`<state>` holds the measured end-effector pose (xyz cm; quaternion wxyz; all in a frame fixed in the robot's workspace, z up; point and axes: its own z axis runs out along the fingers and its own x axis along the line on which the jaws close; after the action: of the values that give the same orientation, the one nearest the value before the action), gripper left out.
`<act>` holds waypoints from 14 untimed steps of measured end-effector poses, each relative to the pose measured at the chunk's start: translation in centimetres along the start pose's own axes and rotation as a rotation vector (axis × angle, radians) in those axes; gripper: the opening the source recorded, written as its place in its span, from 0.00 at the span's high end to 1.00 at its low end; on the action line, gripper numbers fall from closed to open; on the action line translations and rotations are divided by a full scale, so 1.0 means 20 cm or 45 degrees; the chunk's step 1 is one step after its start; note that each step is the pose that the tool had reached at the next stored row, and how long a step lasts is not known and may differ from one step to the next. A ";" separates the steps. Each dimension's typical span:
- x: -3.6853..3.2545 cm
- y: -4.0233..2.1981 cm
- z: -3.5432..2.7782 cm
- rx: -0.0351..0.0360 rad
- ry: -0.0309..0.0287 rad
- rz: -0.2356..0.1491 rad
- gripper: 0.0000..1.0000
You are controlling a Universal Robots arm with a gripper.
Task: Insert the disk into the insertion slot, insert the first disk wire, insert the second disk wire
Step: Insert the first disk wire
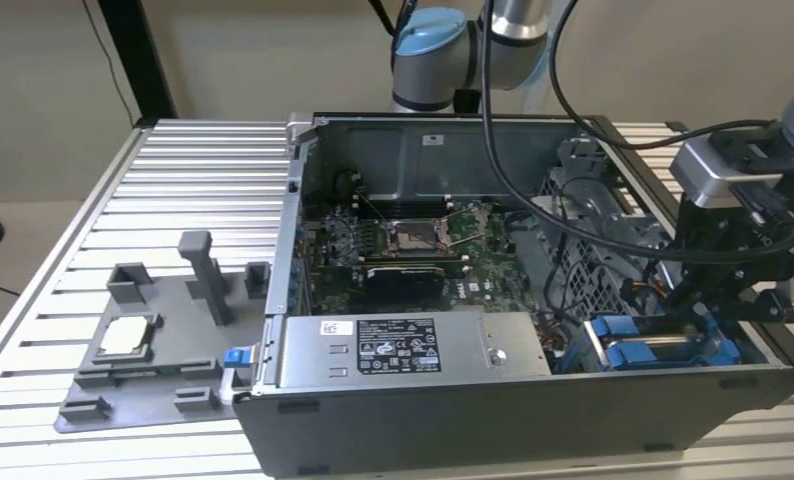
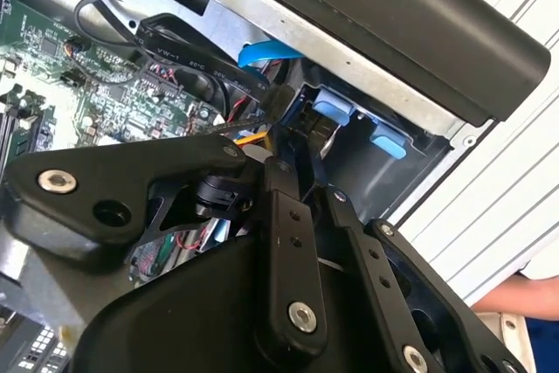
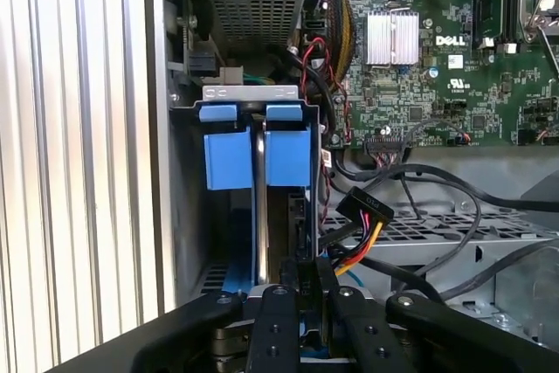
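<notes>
The disk [image 3: 260, 207] stands on edge in the insertion slot [image 3: 186, 216] at the case's front corner, on the exterior view's right. Its blue carrier tabs [image 3: 229, 153] face up, and the disk [image 1: 637, 347] shows there between blue tabs. My gripper [image 3: 307, 281] hangs right over the slot's end, fingers drawn close together on a small black connector of a disk wire. In the second wrist view the gripper [image 2: 293, 124] reaches into that corner beside a blue flat cable [image 2: 251, 54]. A black plug with red, yellow and black wires [image 3: 367, 207] lies loose just beside the fingers.
The grey power supply box [image 1: 411, 345] with its sticker fills the case front beside the slot. The motherboard [image 1: 397, 245] lies behind it under black cables [image 3: 437, 172]. A grey fixture [image 1: 157, 330] sits on the slatted table. A person's arm [image 2: 524, 299] is near the case's outer side.
</notes>
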<state>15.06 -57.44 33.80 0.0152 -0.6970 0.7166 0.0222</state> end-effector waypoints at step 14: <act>0.000 0.000 0.023 0.0000 0.0008 -0.001 1.00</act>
<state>15.06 -57.43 33.34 0.0150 -0.6972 0.7164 0.0220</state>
